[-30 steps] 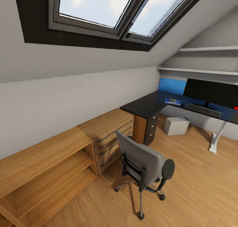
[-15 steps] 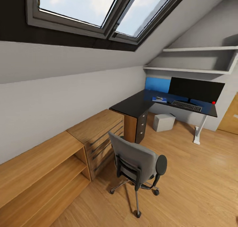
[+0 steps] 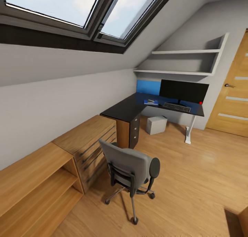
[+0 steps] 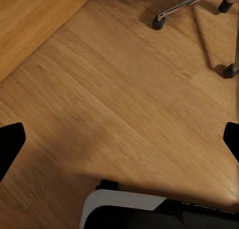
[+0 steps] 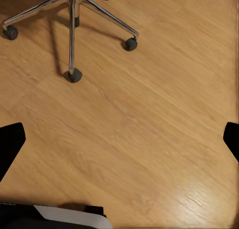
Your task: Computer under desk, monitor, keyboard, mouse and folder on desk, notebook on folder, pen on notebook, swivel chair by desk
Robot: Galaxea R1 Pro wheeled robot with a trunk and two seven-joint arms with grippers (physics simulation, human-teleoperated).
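Observation:
The swivel chair (image 3: 132, 168) stands on the wood floor with its grey back toward me, and its seat is hidden. Beyond it, the black-topped desk (image 3: 122, 110) fills the far corner. On the desk are the monitor (image 3: 184, 90), the keyboard (image 3: 176, 107) in front of it, and a small flat blue item (image 3: 151, 102) to their left; I cannot tell whether this is the folder. The grey computer (image 3: 156, 124) sits on the floor under the desk. Mouse, notebook and pen are too small to make out. My left gripper (image 4: 119, 141) and right gripper (image 5: 119, 141) hang open over bare floor near the chair's castors (image 5: 74, 75).
Low wooden shelving (image 3: 34, 182) and a wooden drawer chest (image 3: 86, 138) line the left wall under the skylights (image 3: 86, 9). A wooden door (image 3: 234, 92) stands at the right. Wall shelves (image 3: 182, 61) hang above the desk. A small red thing (image 3: 200, 102) sits on the desk's right end.
The whole picture has shifted: the camera has drawn back and turned right, so desk and chair look smaller and further left, and the door has come into view. Nothing in the room has moved.

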